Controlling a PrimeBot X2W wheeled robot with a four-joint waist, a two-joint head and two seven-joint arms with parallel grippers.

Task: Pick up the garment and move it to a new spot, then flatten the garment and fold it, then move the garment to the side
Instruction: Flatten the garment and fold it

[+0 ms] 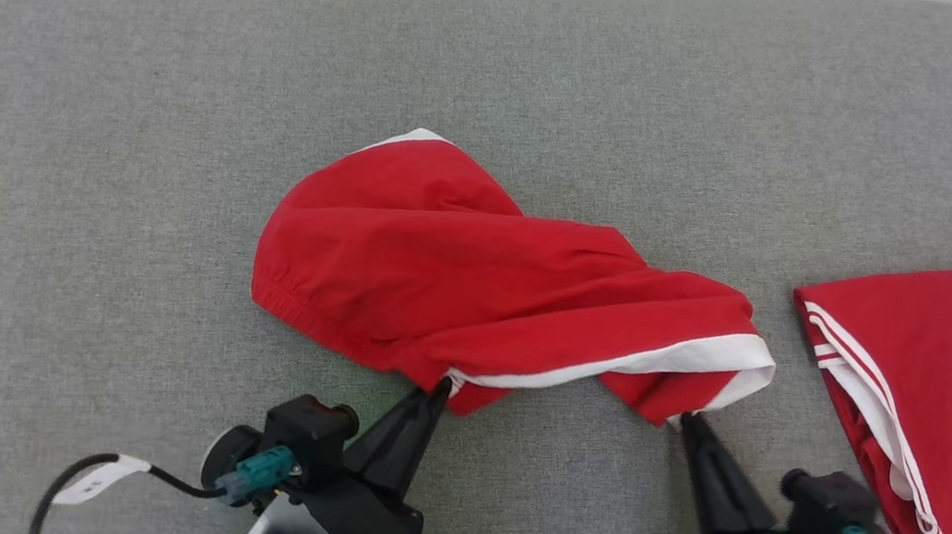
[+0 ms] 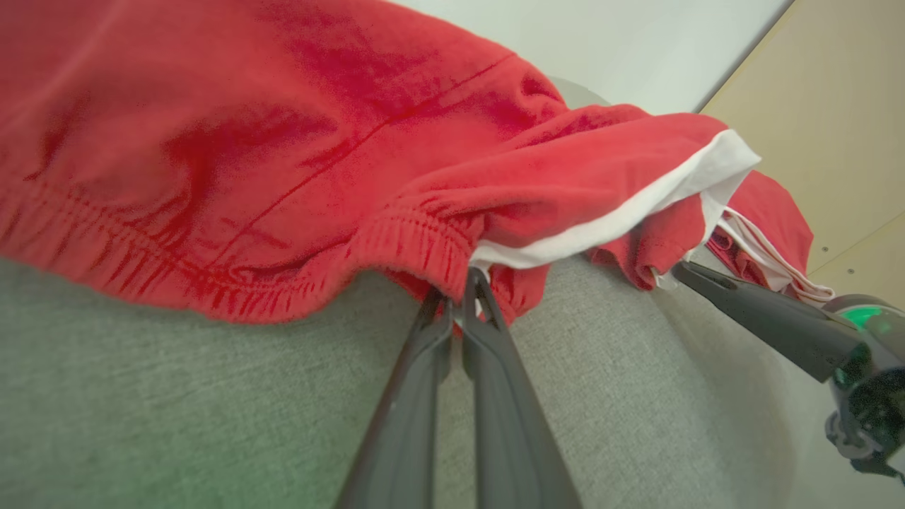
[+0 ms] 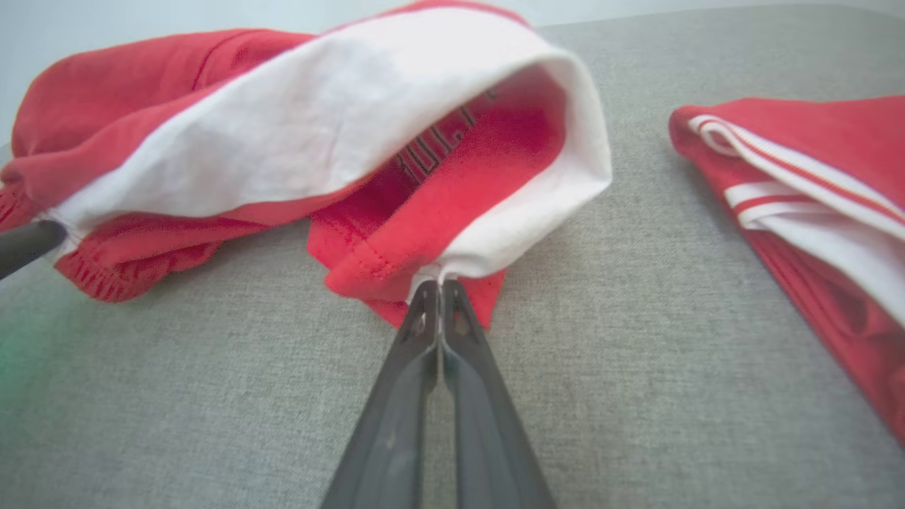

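Note:
The garment [image 1: 475, 276] is a crumpled red pair of shorts with white trim, lying mid-table on the grey cloth surface. My left gripper [image 1: 443, 385] is shut on its near edge, where the elastic waistband meets the white trim; up close, the left gripper [image 2: 459, 283] pinches the gathered waistband of the garment [image 2: 283, 155]. My right gripper [image 1: 685, 419] is shut on the near right corner; in the right wrist view the right gripper [image 3: 440, 286] clamps the white hem of the garment [image 3: 339, 134]. The right gripper [image 2: 682, 268] also shows in the left wrist view.
A second red garment with white stripes [image 1: 937, 369] lies folded at the right, close to my right arm. The grey padded table [image 1: 82, 156] has bare room to the left and behind. Its rounded far right corner and a pale wall lie beyond.

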